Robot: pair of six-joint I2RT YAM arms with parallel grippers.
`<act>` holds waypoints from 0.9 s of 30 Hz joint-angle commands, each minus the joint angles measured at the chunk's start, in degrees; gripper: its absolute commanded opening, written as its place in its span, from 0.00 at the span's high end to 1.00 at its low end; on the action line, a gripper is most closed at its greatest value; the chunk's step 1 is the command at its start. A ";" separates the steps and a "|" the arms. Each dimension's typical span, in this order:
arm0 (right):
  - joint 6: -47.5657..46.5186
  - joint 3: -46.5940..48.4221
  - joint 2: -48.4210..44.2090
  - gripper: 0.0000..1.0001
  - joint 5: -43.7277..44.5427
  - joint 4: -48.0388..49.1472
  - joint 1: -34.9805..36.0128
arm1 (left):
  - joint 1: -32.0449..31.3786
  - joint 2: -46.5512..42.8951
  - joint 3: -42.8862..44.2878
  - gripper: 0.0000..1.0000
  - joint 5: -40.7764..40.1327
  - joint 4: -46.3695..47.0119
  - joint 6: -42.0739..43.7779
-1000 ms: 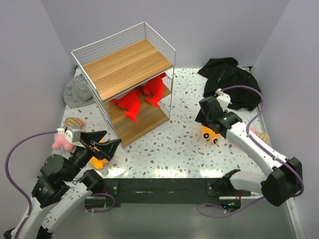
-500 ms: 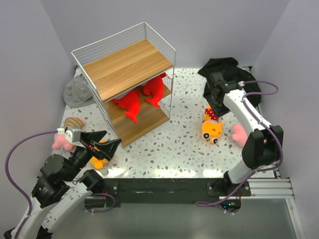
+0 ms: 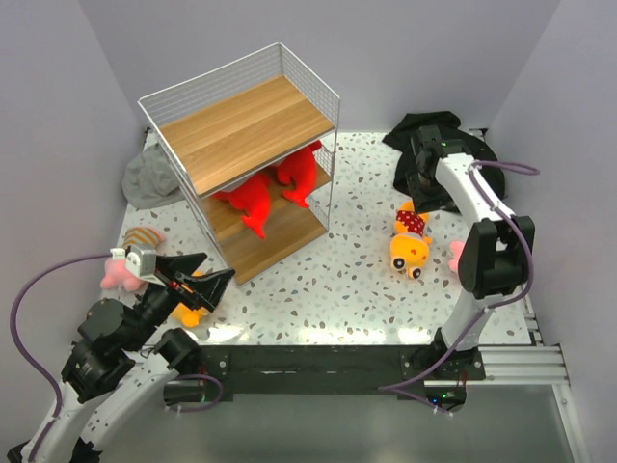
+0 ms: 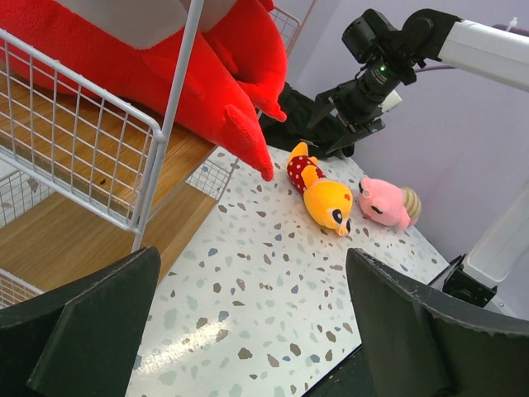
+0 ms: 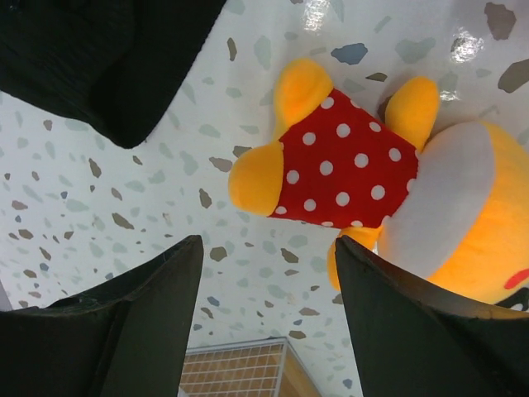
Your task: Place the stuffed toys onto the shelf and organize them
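Observation:
The shelf point(image 3: 241, 130) stands at the back left, a white wire rack with wooden boards. Two red sharks point(image 3: 255, 201) lie on its middle board and fill the top of the left wrist view point(image 4: 207, 83). A yellow doll in a red dotted outfit point(image 3: 409, 245) point(image 5: 347, 161) lies on the table at the right, beside a pink toy point(image 4: 384, 203). My right gripper point(image 3: 413, 188) point(image 5: 264, 314) hangs open just past the doll's feet, holding nothing. My left gripper point(image 3: 204, 275) point(image 4: 252, 331) is wide open and empty above another yellow doll point(image 3: 188, 313). A second pink toy point(image 3: 120, 275) lies left of it.
A black cloth heap point(image 3: 448, 145) point(image 5: 99, 58) lies at the back right, under the right wrist. A grey fabric hat point(image 3: 149, 178) sits behind the shelf's left side. Walls close in the table on three sides.
My right arm has pulled back from over the yellow doll toward the black cloth, its jaws a little wider. The doll stays lying on the table. The left arm has not moved.

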 commanded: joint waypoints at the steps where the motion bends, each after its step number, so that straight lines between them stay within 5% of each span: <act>1: 1.81 2.98 3.14 0.31 -1.67 -1.11 -1.92 | -0.20 0.34 -0.11 0.00 -0.35 1.52 -0.42; 17: -5.12 6.05 11.32 0.35 -2.74 2.23 -2.45 | -0.20 0.87 -0.11 0.00 -0.53 1.52 -0.42; 23: -17.06 4.66 10.36 0.98 -1.95 8.28 -2.45 | -0.20 0.69 -0.11 0.00 -0.53 1.43 -0.42; 27: -38.32 0.97 7.20 1.00 -9.31 21.37 -2.37 | -0.29 0.16 -0.11 0.00 -0.44 1.52 -0.51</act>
